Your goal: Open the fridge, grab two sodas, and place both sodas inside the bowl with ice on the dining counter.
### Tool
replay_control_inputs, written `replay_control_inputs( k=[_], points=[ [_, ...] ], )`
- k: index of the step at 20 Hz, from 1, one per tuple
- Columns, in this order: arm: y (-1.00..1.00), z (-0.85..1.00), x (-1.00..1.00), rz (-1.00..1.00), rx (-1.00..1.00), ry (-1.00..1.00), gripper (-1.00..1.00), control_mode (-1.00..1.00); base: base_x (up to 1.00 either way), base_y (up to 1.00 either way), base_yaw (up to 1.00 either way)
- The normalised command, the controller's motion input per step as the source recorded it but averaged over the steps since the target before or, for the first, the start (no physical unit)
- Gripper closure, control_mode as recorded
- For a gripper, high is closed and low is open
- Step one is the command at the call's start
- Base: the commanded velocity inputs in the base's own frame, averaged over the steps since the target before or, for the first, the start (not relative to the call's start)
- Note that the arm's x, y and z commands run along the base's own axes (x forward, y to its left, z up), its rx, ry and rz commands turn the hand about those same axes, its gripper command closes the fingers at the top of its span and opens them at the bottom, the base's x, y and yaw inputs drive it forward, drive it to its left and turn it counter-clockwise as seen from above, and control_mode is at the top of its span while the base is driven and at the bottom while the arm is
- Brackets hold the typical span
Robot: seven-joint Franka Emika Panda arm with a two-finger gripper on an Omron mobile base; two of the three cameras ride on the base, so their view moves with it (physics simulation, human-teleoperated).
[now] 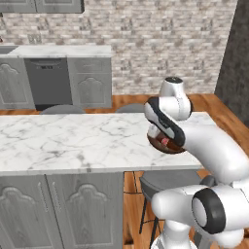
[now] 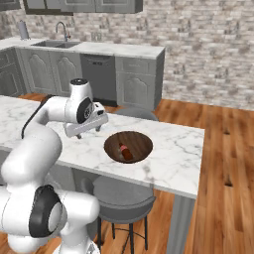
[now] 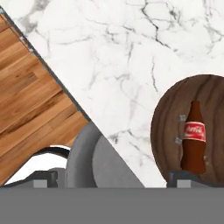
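One soda's sitting in the bowl (image 2: 130, 147).

A brown bottle with a red label (image 3: 194, 139) lies inside the wooden bowl on the marble table (image 2: 171, 158), above a grey stool (image 2: 121, 198). The fingers (image 3: 113, 178) hover spread wide over the table edge, holding nothing.

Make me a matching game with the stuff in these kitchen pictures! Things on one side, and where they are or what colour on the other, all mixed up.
Things:
1. soda bottle
2. bowl
3. stool
4. dishwasher

Places or colours:
A. dark panel in the back cabinets, under the far worktop
B. round and grey, tucked under the edge of the dining counter
C. lying inside the bowl, brown with a red label
D. dark brown, sitting on the white marble

Pairs: 1-C, 2-D, 3-B, 4-A
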Motion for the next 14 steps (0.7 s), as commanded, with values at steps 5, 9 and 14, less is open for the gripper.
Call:
replay_control_inputs(
  k=[5,9,14],
  points=[
    [0.1,0.34,-1.0,-0.03,0.02,-0.07,-1.0,-1.0,0.0,0.0,0.0],
    [0.0,0.08,-1.0,-0.06,0.05,-0.11,-1.0,-1.0,0.0,0.0,0.0],
    [0.02,0.0,-0.92,-0.11,0.04,-0.05,-1.0,-1.0,0.0,0.0,0.0]
  ],
)
